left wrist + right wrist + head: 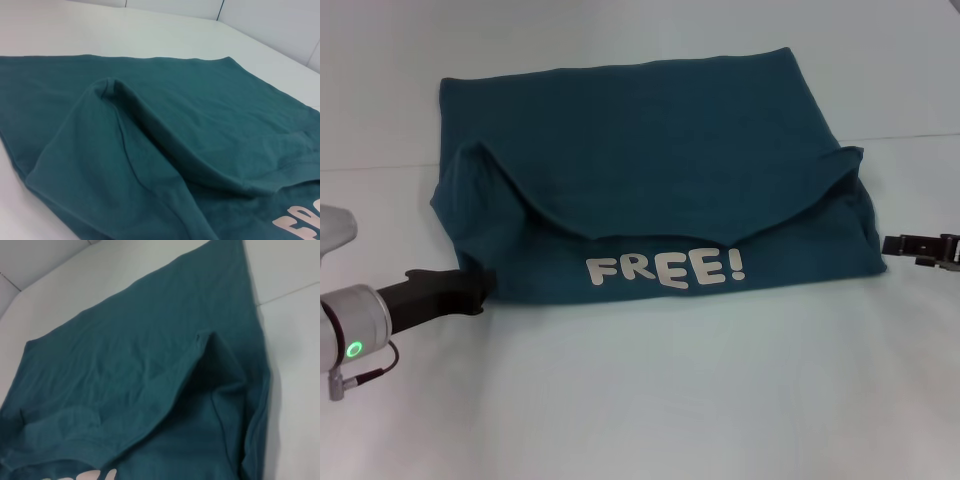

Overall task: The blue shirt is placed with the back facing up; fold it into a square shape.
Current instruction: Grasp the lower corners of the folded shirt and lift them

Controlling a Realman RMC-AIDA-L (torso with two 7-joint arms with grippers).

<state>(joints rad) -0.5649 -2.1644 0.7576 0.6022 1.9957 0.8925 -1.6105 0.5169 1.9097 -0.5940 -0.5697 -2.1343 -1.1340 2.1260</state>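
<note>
Blue shirt (pixel 650 170) partly folded on white table (pixel 650 400), a gripper at each lower corner.

Left gripper (pixel 478 290): low at the shirt's near left corner, black tip touching or tucked against the cloth edge; whether its fingers are parted or closed on fabric cannot be told. A green indicator ring (pixel 356 349) is lit on the wrist behind it. Ahead and to that gripper's right lies the shirt, folded over on itself, with a curved flap hanging down over the front layer and a raised pleat near each side. Below the flap, white lettering (pixel 665 269) reads "FREE!". Right gripper (pixel 892 245): just beside the shirt's near right corner, apparently not touching it; finger state cannot be told. Nothing lies between either gripper and the cloth.
</note>
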